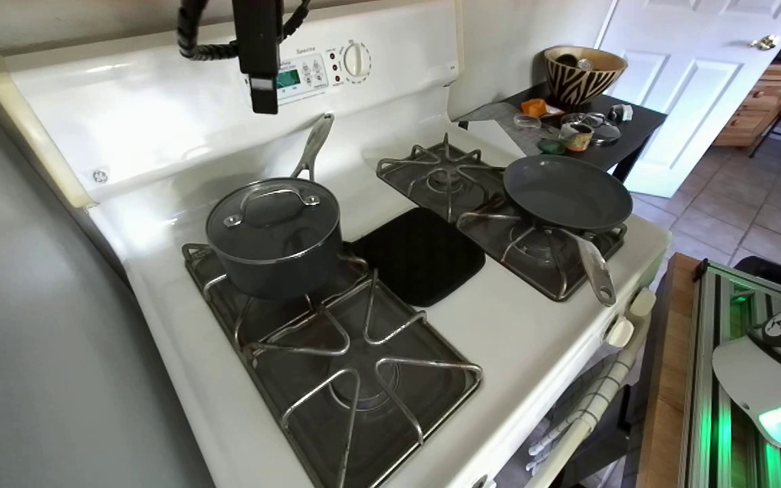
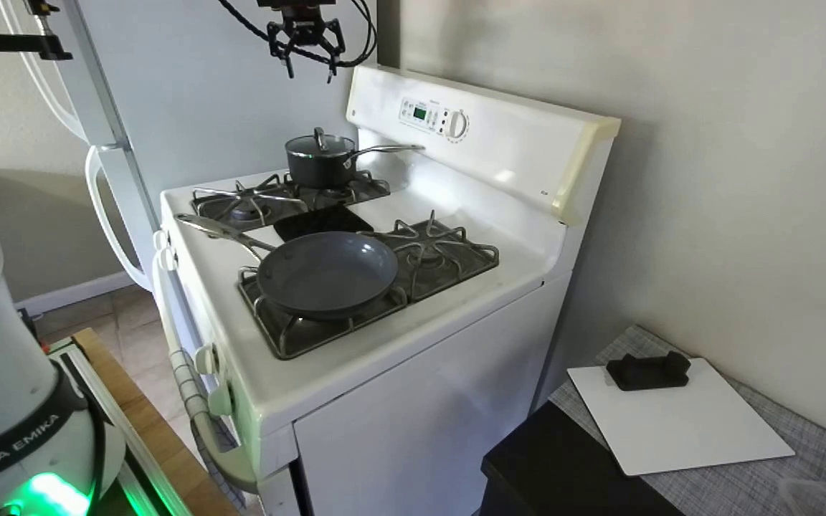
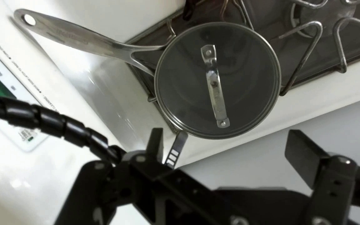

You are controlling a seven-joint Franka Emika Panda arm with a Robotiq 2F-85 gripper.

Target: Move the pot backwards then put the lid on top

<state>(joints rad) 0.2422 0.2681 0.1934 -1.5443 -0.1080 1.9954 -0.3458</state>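
Exterior views only, pot wall [image 1: 281, 276] under lid [image 1: 275, 224]

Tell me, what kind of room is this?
Probably a kitchen: there's a stove with a pot on it, and what looks like a big fridge beside the stove.

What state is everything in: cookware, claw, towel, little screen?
Pot: upright on the stove, covered
Lid: on the pot, handle up
Gripper: open, holding nothing
Frying pan: uncovered, right way up
Towel: hanging at the stove's front
Display: green, too small to read
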